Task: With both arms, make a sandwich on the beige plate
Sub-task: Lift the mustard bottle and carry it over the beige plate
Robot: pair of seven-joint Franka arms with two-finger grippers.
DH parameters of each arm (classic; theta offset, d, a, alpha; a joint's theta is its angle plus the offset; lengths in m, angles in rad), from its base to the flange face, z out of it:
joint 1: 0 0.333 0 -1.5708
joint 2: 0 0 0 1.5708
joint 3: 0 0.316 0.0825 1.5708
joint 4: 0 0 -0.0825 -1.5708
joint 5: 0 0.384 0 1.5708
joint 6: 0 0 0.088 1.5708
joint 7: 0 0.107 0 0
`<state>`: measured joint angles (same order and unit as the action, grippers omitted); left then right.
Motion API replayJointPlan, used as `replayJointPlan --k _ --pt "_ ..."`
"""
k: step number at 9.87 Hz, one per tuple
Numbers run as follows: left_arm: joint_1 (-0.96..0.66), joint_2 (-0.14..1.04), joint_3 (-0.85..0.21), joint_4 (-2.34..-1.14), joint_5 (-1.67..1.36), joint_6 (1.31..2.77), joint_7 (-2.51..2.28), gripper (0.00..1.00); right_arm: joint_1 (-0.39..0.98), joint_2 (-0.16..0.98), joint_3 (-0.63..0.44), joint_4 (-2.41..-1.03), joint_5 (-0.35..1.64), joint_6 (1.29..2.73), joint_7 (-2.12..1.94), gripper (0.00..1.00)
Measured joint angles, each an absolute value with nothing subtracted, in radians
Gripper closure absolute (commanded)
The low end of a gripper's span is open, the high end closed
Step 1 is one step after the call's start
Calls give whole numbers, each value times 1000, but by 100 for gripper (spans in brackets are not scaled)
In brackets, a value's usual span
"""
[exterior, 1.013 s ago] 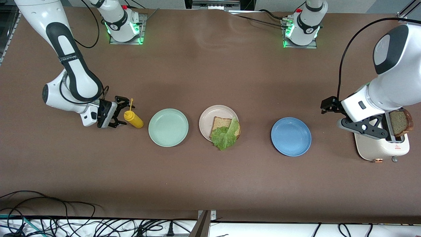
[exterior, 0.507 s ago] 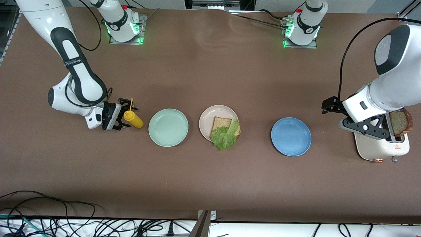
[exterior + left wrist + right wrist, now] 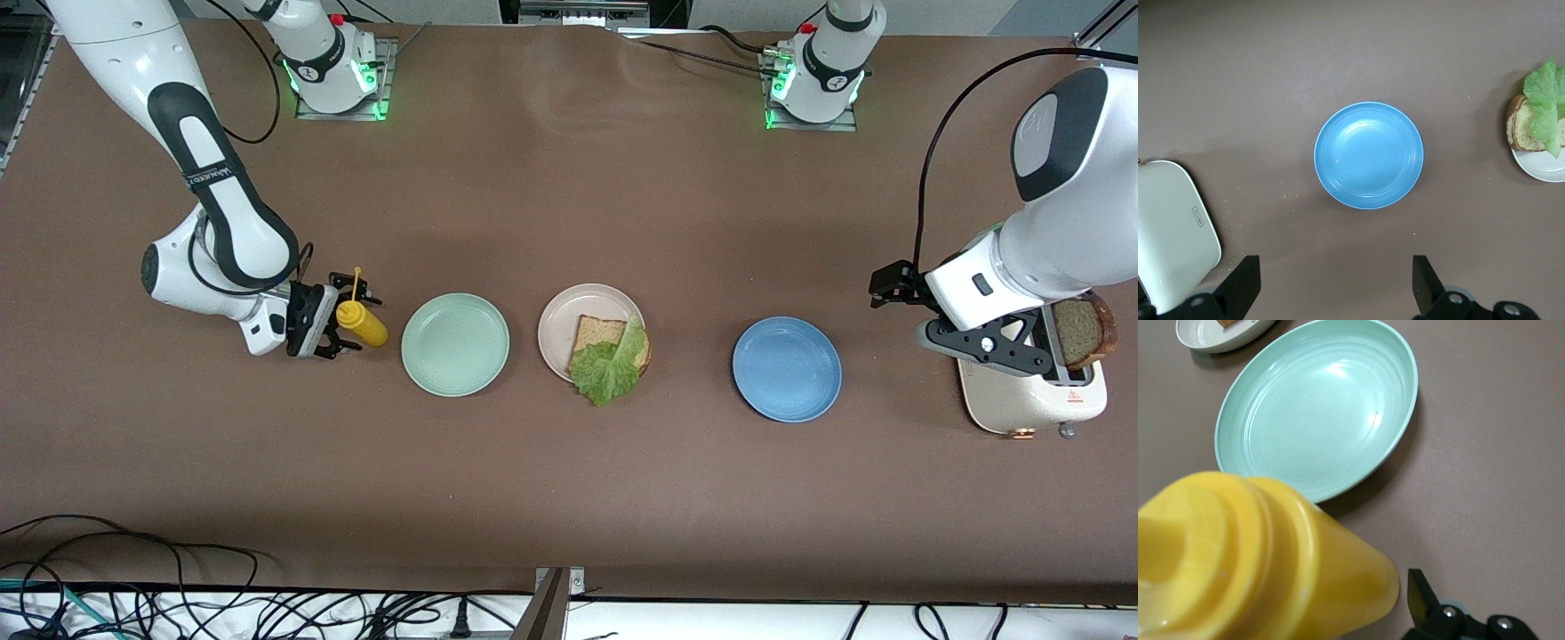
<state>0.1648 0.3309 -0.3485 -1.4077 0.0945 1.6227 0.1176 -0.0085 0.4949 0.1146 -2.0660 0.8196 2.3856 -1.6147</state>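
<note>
Reaching beside the mint green plate (image 3: 455,344), the right gripper (image 3: 342,316) has its jaws wide around the yellow bottle (image 3: 360,322). The left gripper (image 3: 898,286), jaws wide and empty, hangs near the toaster (image 3: 1036,396). Bread and lettuce (image 3: 609,366) lie on the beige plate (image 3: 560,320), between the green and blue plate (image 3: 787,369).

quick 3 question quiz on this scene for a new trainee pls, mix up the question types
1. True or false: the lettuce leaf lies on bread on the beige plate.
2. The right end effector stands open around what? A) yellow squeeze bottle B) a fork C) a cup
3. Fill in: the second bread slice sits in the ____, with the open left end effector over it.

Key: 1 true; 2 A; 3 toaster
</note>
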Motion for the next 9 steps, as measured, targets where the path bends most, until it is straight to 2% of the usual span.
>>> replayJointPlan --k 1,2,6,9 --pt "165 331 -349 -1408 95 1623 118 0 -8 498 115 -2063 820 2387 -1616 84" --pt "165 331 -349 -1408 94 1623 118 0 -8 500 115 -2059 820 2388 -1617 100" --pt "164 331 -350 -1408 95 1623 118 0 12 502 115 -2016 750 2389 -1565 100" --pt "165 331 -350 -1408 95 1623 118 0 36 491 157 -1948 476 2388 -1245 100"
